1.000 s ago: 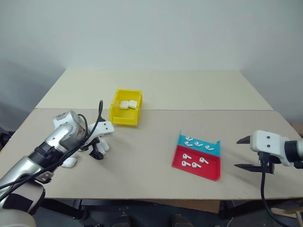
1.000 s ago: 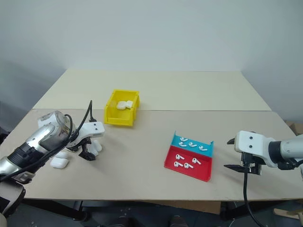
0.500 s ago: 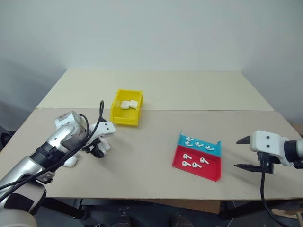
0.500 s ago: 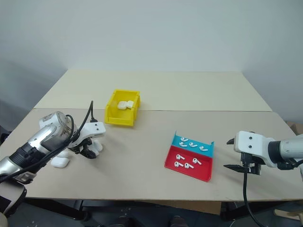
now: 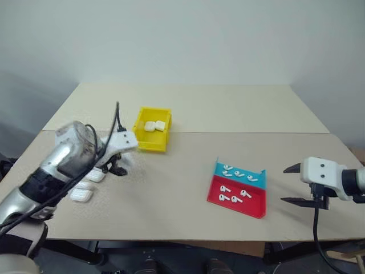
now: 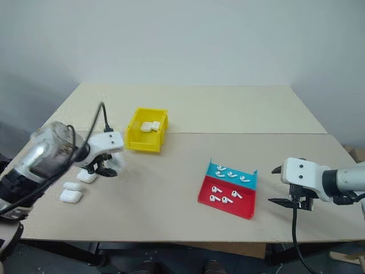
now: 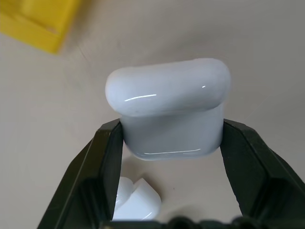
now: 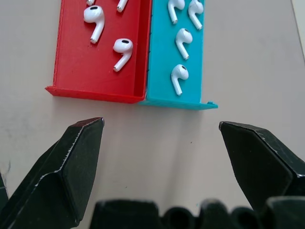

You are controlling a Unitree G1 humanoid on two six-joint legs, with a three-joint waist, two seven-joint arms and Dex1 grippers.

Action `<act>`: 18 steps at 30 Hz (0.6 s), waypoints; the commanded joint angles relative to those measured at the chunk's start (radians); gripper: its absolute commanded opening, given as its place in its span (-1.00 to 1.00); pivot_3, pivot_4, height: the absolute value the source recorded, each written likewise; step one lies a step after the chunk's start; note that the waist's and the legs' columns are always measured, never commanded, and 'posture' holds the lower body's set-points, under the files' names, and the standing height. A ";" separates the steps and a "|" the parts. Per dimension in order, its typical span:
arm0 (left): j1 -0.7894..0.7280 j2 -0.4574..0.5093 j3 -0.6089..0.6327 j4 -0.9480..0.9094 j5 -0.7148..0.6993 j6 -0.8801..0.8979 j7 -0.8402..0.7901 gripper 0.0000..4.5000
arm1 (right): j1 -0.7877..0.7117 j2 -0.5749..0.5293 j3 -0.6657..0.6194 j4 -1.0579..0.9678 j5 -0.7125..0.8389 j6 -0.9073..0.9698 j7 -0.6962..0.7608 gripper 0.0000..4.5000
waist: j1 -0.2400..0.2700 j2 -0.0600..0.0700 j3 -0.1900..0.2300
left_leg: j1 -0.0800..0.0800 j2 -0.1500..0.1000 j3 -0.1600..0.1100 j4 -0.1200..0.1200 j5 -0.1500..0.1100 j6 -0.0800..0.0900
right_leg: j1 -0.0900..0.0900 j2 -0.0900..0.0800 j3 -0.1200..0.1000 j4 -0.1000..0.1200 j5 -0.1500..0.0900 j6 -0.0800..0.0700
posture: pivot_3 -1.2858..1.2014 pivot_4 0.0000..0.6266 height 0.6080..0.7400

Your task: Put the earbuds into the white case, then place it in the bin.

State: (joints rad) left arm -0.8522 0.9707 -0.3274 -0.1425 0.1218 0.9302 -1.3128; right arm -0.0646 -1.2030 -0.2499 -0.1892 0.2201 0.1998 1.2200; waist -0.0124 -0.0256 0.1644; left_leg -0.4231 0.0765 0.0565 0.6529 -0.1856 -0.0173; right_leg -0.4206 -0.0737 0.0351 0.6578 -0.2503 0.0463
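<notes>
My left gripper point(image 7: 171, 138) clamps the white case point(image 7: 169, 107) above the table point(image 5: 182, 188) (lid closed); my right gripper point(image 8: 162, 162) gapes wide beside the earbuds point(image 8: 150, 40).

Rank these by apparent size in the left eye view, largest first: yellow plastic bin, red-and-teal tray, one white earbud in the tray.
1. Red-and-teal flat tray, slightly largest, though nearer the camera, so unsure.
2. Yellow rectangular plastic bin.
3. White earbud, clearly smallest.
</notes>
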 commanded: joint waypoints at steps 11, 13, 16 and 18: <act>0.449 -0.537 0.457 -0.170 -0.468 -0.702 0.205 0.24 | -0.155 -0.065 0.037 -0.133 0.052 0.231 0.000 1.00 | 0.000 0.002 -0.002 | 0.002 0.000 0.002 0.000 0.000 0.000 | 0.002 0.000 0.002 0.000 0.004 -0.007 | 0.03 -0.52 1.00; 0.490 -0.586 0.440 -0.154 -0.473 -0.761 0.234 0.24 | -0.179 -0.082 0.066 -0.169 0.055 0.263 0.010 1.00 | 0.001 0.002 -0.001 | 0.002 0.000 0.002 0.000 0.000 0.000 | 0.002 -0.001 0.002 -0.001 0.005 -0.006 | 0.03 -0.52 1.00; 0.528 -0.596 0.398 -0.113 -0.483 -0.828 0.195 0.24 | -0.253 -0.098 0.151 -0.220 0.055 0.339 0.022 1.00 | -0.001 0.003 -0.002 | 0.002 0.000 0.002 0.000 0.000 0.000 | 0.001 0.000 0.002 0.000 0.005 -0.006 | 0.03 -0.52 1.00; 0.542 -0.613 0.386 -0.086 -0.506 -0.878 0.183 0.24 | -0.309 -0.095 0.217 -0.239 0.033 0.387 0.015 1.00 | -0.003 0.003 -0.002 | 0.003 0.000 0.002 0.000 0.000 0.000 | 0.002 0.000 0.002 0.000 0.004 -0.005 | 0.03 -0.52 1.00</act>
State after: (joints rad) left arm -0.3100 0.3684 0.0630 -0.2280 -0.3554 0.1017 -1.1220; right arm -0.3467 -1.2859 -0.0526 -0.3986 0.2568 0.5491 1.2375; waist -0.0155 -0.0225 0.1625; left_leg -0.4192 0.0764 0.0588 0.6532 -0.1858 -0.0172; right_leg -0.4183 -0.0739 0.0376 0.6575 -0.2473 0.0434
